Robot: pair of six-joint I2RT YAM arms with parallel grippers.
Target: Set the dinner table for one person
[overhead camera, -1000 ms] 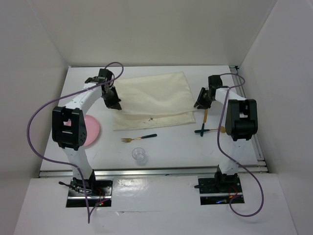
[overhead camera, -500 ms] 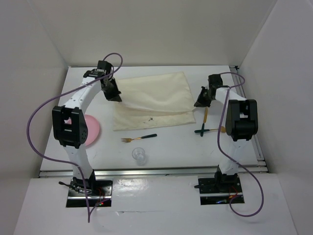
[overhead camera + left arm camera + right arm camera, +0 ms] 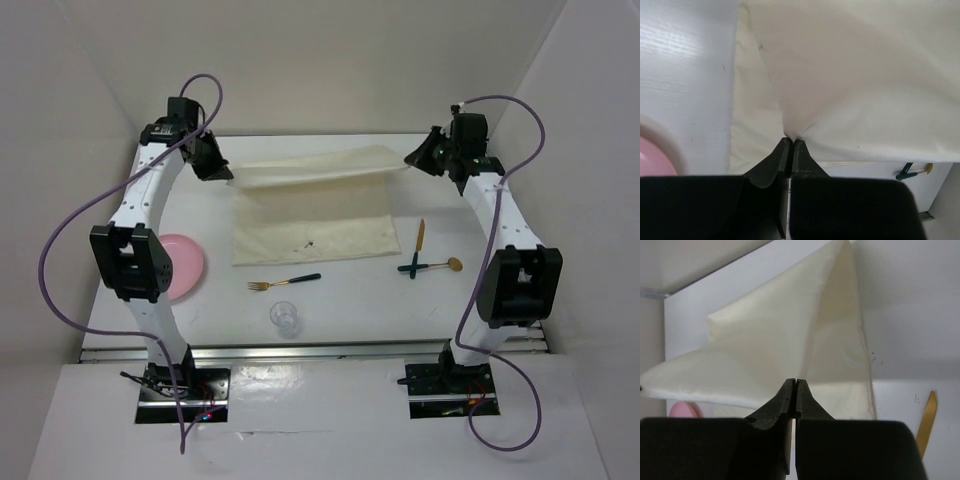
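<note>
On the white dinner table (image 3: 350,300) lies a cream cloth mat (image 3: 310,215). Its upper layer is lifted and stretched between both grippers near the far edge. My left gripper (image 3: 222,175) is shut on the mat's left corner, and the cloth (image 3: 840,75) bunches at the jaw tips (image 3: 791,140). My right gripper (image 3: 410,160) is shut on the right corner, with the mat (image 3: 790,340) spreading away beyond its tips (image 3: 796,381). The lower layer still rests flat on the table.
A pink plate (image 3: 185,265) sits at the left, behind the left arm. A fork (image 3: 285,281) and a clear glass (image 3: 285,317) lie in front of the mat. A gold knife (image 3: 421,235) and a spoon (image 3: 430,265) lie to the right.
Both arms rose and swung toward the far edge, pulling the mat's upper layer up and back. The right gripper shut on its corner.
</note>
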